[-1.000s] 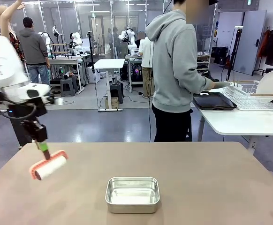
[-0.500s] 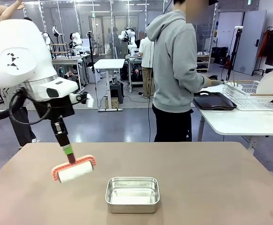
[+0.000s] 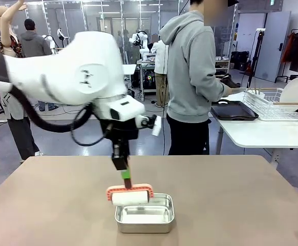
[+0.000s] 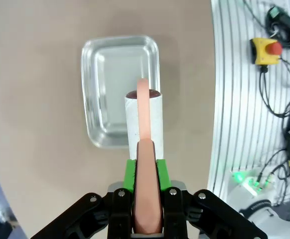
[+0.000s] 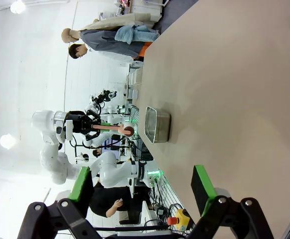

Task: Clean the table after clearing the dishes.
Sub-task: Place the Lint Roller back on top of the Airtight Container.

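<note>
Robotics lab, bg robot arms (image 3: pixel 139 40), workbenches (image 3: pixel 119 70)

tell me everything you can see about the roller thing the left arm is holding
The roller is a lint-roller-like tool: a white cylinder in a salmon-pink frame, with a pink handle of the same plastic-looking material. The left gripper is shut on the handle, its green pads pressing both sides. The handle points up and the cylinder lies level, hanging over the near-left rim of the steel pan on the table. Whether it touches the pan is unclear. The wrist view shows a dark end on the roll.
</note>
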Motion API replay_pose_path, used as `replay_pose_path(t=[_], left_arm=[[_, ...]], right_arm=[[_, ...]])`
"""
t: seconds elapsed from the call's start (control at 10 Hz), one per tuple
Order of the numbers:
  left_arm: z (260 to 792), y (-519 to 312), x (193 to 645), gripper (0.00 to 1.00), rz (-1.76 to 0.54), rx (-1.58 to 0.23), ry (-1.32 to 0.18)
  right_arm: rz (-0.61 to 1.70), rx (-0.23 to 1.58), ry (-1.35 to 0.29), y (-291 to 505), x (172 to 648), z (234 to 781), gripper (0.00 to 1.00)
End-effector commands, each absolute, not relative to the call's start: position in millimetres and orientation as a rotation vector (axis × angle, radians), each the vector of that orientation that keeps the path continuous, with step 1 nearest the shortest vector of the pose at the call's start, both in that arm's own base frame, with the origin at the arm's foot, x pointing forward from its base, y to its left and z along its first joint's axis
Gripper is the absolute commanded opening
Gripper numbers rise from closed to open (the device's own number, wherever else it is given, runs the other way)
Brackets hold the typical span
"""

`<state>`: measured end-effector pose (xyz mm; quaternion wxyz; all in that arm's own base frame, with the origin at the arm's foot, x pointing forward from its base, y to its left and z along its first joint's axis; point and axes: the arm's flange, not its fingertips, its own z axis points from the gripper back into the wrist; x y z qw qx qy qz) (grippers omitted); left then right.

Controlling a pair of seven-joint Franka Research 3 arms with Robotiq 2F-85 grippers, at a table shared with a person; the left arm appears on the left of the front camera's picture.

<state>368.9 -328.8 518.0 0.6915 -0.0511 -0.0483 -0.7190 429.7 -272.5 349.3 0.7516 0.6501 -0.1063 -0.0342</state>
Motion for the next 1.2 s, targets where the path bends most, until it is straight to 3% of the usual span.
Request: replay_pose_path(t=[0.0,0.4,1.1], left_arm=[[519,-351,400,0.21,-1.655,-0.071,-0.096],[480,-377,438,0.21,-1.648,-0.091,-0.009],[419,-376,482,0.21,-1.642,-0.1,-0.004]], right_arm=[[-0.068,1.422,-0.236,-271,428,354,1.0],[-0.068,1.422,-0.236,-271,428,354,1.0],[-0.068,1.422,-0.236,-271,428,354,1.0]])
